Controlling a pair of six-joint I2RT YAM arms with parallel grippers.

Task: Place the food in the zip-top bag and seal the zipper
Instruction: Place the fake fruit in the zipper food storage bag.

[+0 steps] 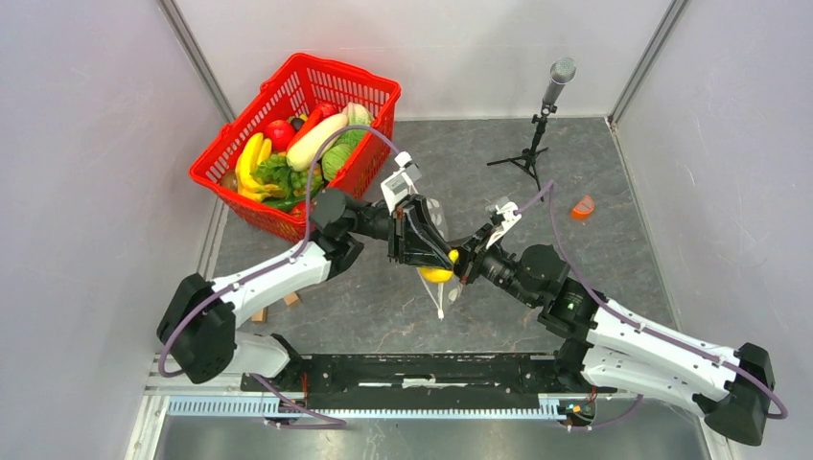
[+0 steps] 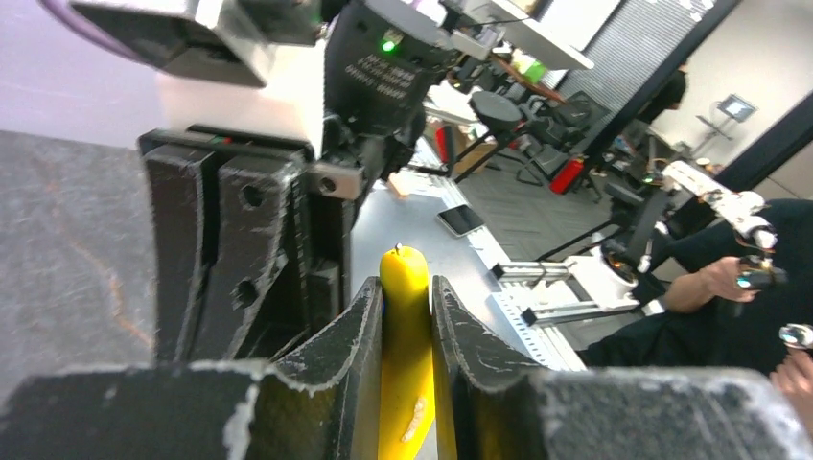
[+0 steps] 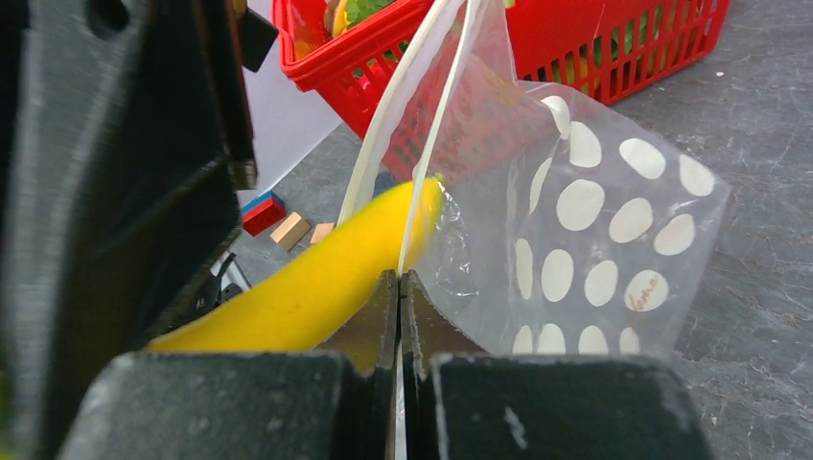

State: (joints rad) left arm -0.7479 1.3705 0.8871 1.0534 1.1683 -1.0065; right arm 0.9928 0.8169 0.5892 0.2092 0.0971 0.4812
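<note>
Left pincer clamps banana; right pincer pinched shut on bag rim; basket behind left arm; both arms meet above table.

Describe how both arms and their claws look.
The left arm and right arm have white shells on the long links, black joints and a thin purplish cable looping alongside. The left claw and right claw each have two black fingers, scuffed whitish at the edges.

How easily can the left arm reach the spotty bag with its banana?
Probably yes: the left gripper holds the banana at the bag, which the right gripper pinches up; nothing looks in between.
</note>
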